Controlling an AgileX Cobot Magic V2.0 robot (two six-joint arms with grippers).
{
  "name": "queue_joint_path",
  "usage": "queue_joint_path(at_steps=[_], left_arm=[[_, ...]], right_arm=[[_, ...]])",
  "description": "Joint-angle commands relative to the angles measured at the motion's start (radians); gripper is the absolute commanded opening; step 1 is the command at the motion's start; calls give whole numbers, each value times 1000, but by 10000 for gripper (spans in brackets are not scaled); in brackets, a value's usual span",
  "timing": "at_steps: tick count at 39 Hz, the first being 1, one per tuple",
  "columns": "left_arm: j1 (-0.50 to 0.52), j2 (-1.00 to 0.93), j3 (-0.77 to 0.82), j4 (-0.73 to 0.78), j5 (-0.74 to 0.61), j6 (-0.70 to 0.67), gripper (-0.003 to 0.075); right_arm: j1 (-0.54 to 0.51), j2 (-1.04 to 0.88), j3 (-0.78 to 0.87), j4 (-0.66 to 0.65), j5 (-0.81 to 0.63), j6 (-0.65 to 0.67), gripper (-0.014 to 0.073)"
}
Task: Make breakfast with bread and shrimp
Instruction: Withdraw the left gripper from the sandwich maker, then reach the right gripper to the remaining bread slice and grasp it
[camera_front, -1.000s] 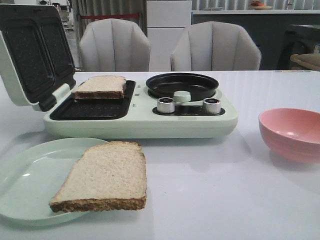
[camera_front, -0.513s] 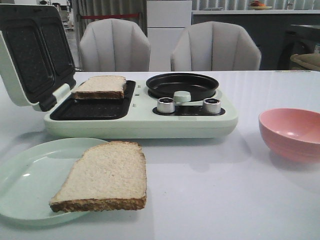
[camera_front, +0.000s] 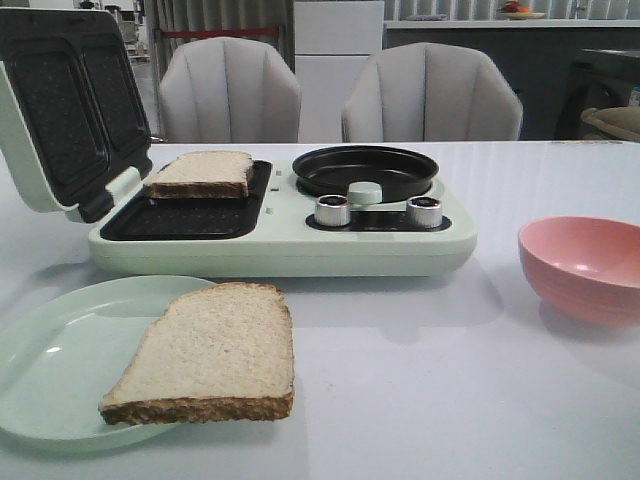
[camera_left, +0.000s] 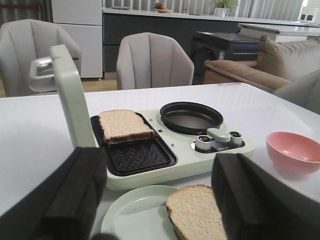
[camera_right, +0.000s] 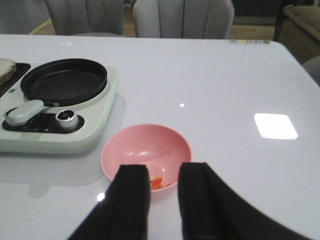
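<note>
Between the right fingers (camera_right: 134, 192) lies shrimp (camera_right: 157, 183) in the pink bowl (camera_right: 125, 150)

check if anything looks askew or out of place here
One thing: the near bread slice lies only partly on the green plate, its right side and front corner overhanging onto the table. The other slice sits in the sandwich maker. No spills.

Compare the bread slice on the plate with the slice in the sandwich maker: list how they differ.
The slice on the plate hangs over the rim of the pale green plate onto the table; the slice in the sandwich maker sits on the far part of the dark grill tray. The plate slice is nearest the camera; the other lies beside the round black pan. Both are tan, dark-crusted, lying flat, untouched.
</note>
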Motion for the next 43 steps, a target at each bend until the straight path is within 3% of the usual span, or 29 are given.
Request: queue_joint_path(at_steps=[1,4,18,27,32,43], left_arm=[[0,0,-25,-7,-83,-10,511],[0,0,-25,-7,-83,-10,511],[0,0,-25,-7,-83,-10,511],[0,0,-25,-7,-83,-10,511],[0,0,-25,-7,-83,-10,511],[0,0,-25,-7,-83,-10,511]], right_arm=[[41,80,-66,29,-49,-9,459],[76,162,-107,91,-24,-9,502],[220,621,-326,338,149,-9,499],[368,874,-440,424,126,-9,498],[432,1013,-493,543,110,-9,498],[473,1242,-586,910,91,-311,498]])
